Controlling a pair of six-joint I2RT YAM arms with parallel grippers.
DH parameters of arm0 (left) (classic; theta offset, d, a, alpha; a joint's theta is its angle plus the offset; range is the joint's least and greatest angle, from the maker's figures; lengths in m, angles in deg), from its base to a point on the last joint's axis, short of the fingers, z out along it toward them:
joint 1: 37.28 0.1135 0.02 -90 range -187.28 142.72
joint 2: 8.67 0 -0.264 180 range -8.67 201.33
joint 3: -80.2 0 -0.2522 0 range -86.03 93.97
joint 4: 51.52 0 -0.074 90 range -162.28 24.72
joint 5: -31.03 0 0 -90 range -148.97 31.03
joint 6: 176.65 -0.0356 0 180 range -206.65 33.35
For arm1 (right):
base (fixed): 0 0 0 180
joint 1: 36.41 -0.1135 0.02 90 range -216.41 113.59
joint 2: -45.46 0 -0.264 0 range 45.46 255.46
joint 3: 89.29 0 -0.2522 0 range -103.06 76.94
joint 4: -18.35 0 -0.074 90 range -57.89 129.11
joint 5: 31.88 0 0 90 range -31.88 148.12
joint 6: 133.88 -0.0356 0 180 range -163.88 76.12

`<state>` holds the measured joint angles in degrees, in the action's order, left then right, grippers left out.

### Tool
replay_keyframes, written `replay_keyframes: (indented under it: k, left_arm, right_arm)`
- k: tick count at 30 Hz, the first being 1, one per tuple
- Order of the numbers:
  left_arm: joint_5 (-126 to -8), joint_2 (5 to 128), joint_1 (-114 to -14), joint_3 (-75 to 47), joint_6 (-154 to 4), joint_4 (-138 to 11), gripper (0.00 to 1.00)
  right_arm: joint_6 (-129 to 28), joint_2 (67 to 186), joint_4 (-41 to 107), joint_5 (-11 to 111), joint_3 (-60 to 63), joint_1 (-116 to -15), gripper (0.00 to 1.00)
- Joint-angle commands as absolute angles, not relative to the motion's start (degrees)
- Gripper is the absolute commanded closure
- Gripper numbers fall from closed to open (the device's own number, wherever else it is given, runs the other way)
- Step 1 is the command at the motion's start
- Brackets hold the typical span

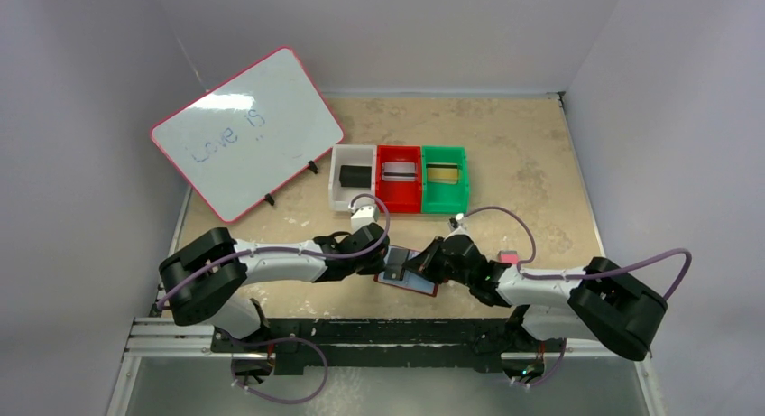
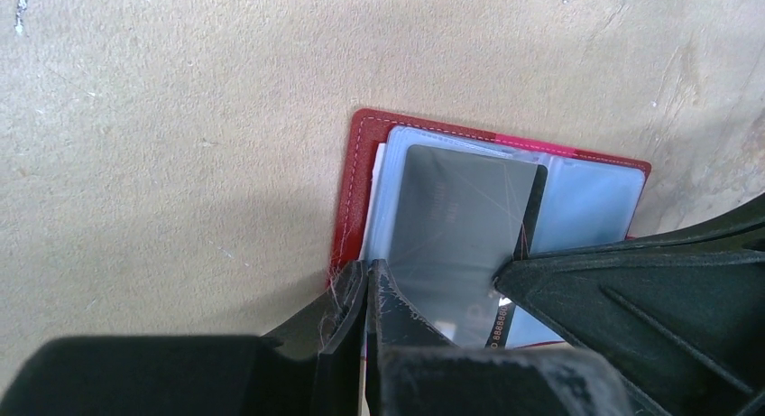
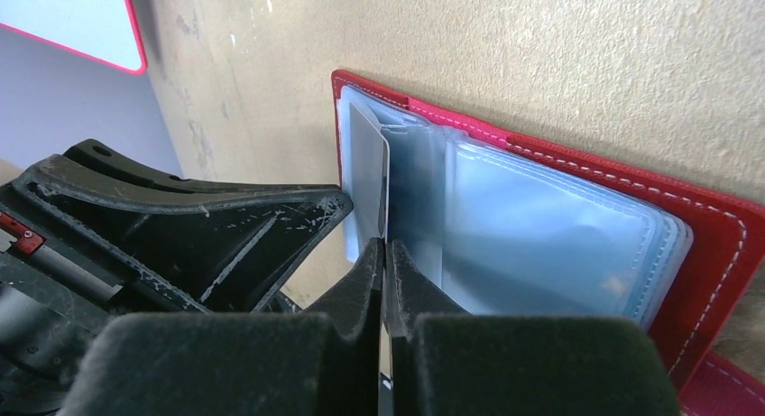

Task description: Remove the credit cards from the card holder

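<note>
Holder (image 1: 408,281) lies open, sleeves (image 3: 541,244) up, at the near middle of the bench (image 1: 523,154), between the two arms and well apart from the bins (image 1: 400,206) farther back. A black card (image 1: 354,175), a silver card (image 1: 400,171) and a gold card (image 1: 442,173) already lie in those bins, one in each.

One grey card (image 2: 460,217) is at the holder's left half. The right pincer (image 3: 385,249) comes in from the right and is closed on that card's right long edge. In its own view the card rises edge-on from between the tips, tilted up off the sleeves. The card's long axis, along its dark stripe, runs toward the holder's far edge. How much of the far end sits in a sleeve I cannot tell.

The left pincer (image 2: 365,272) is closed too, with its tips at the holder's left edge just beside the card. Whether a sleeve or the red cover is nipped between them does not show.

The right arm is the one on the card, so the coming move looks to be its own. It would be a pull to the right across the card's long axis, away from the holder's left edge, while the left arm steadies the holder. A sideways drag would likely slide the card out of its sleeve.
</note>
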<state>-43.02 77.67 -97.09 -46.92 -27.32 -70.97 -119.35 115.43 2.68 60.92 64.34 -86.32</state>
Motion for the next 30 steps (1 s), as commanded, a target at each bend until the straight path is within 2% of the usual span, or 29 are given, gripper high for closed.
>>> replay_keyframes:
  k: [1, 18, 19, 25, 30]
  left_arm:
    - [-36.58, 77.97, -96.68, -46.48, -27.8, -78.71, 1.0]
    - [-33.21, 74.59, -96.64, -46.51, -27.4, -80.56, 1.0]
    - [-33.05, 74.07, -96.6, -46.49, -27.41, -80.46, 0.98]
    - [-33.1, 68.38, -96.68, -45.19, -28.71, -77.85, 0.68]
    - [-38.71, 67.53, -96.69, -43.52, -31.34, -71.24, 0.65]
  right_arm:
    - [-119.03, 114.07, 5.65, 62.59, 65.57, -85.6, 1.0]
    - [-117.68, 114.95, 4.53, 61.19, 65.22, -84.67, 0.97]
    - [-117.49, 115.45, 3.94, 60.88, 65.21, -84.67, 0.96]
    - [-116.86, 120.82, 3.13, 59.99, 63.07, -84.63, 0.98]
    - [-116.57, 124.02, 2.41, 59.28, 62.03, -84.6, 0.99]
